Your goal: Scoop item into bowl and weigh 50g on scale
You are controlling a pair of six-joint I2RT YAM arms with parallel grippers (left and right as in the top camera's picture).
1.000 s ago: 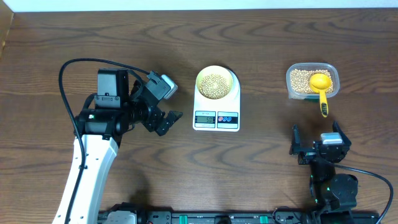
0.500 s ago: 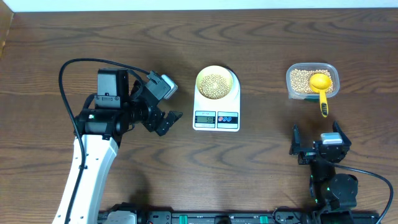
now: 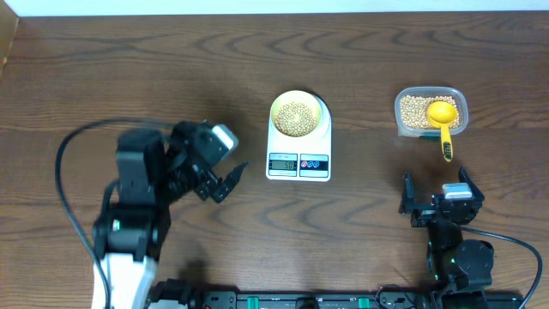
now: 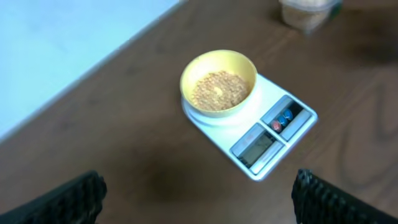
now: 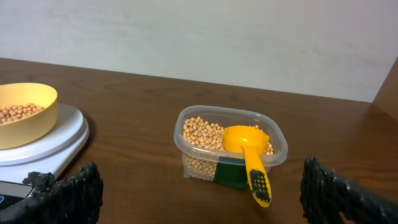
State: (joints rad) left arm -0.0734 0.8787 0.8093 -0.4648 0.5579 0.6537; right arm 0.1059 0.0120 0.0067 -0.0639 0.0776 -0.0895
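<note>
While both my claws stand wide apart with nothing between them, the left claw [image 3: 221, 182] hovers just left of the white rectangular digital scale [image 3: 298, 148], and the right claw [image 3: 437, 184] sits near the clear plastic container [image 3: 402, 110] holding a yellow scoop [image 3: 441, 113]. The small tan beans [image 3: 297, 117] lie in the round pale yellow bowl [image 3: 319, 110] on the scale's platform; more fill the container. The scale's digits are too small to read, my left arm shows blurred from overhead, and both wrist views cut my fingertips off.

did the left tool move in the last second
Yes. In the overhead view the left tool has shifted down the picture, toward the robot's side, relative to the scale.
</note>
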